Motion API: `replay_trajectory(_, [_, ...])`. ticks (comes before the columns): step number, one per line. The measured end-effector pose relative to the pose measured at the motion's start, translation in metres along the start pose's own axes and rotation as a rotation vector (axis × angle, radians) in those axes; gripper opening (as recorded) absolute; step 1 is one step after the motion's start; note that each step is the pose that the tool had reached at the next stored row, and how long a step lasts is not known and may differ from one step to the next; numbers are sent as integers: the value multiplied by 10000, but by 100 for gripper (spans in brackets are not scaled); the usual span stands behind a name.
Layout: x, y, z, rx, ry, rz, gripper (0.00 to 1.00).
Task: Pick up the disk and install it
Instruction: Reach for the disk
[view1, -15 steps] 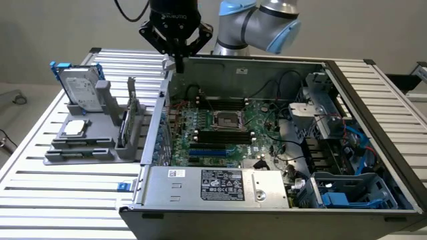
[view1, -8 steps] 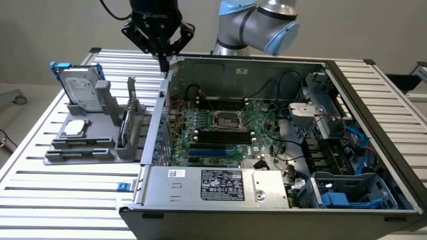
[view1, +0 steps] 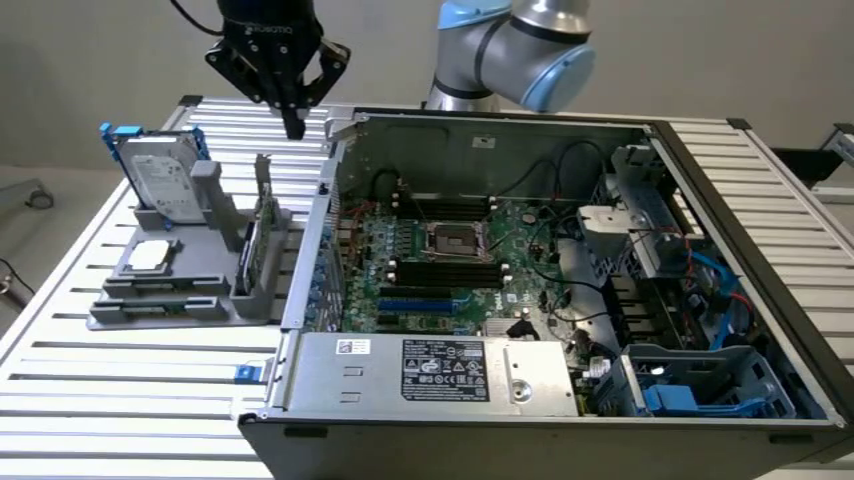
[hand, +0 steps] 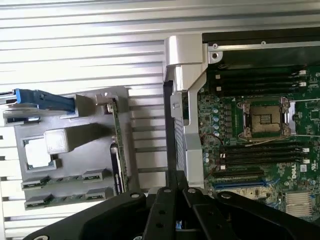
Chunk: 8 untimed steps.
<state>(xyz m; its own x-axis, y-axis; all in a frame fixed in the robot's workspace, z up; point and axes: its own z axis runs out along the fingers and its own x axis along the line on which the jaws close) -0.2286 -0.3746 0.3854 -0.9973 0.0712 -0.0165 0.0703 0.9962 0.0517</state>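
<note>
Nothing in the gripper (view1: 294, 128), pinched shut up near the case (view1: 327, 180) wall. Got the disk (view1: 160, 175) parked upright in the grey rack (view1: 160, 300) alongside, probably so its edges stay grabbable.

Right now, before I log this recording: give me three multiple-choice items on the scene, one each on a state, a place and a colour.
1. The pincer is:
A. shut, empty
B. wide open
C. shut on a screwdriver

2. The disk is:
A. lying on the floor
B. upright in the grey holder
C. in the pincer

3. The disk's carrier is:
A. red
B. blue
C. green

Answers:
1 A, its fingertips meet in a point with nothing between them.
2 B, it stands on edge in the holder at the exterior view's left.
3 B, a blue frame rims the drive.
</note>
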Motion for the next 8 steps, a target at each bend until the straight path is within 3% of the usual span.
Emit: replay_trajectory(8, [362,95,7,2,29,2,11])
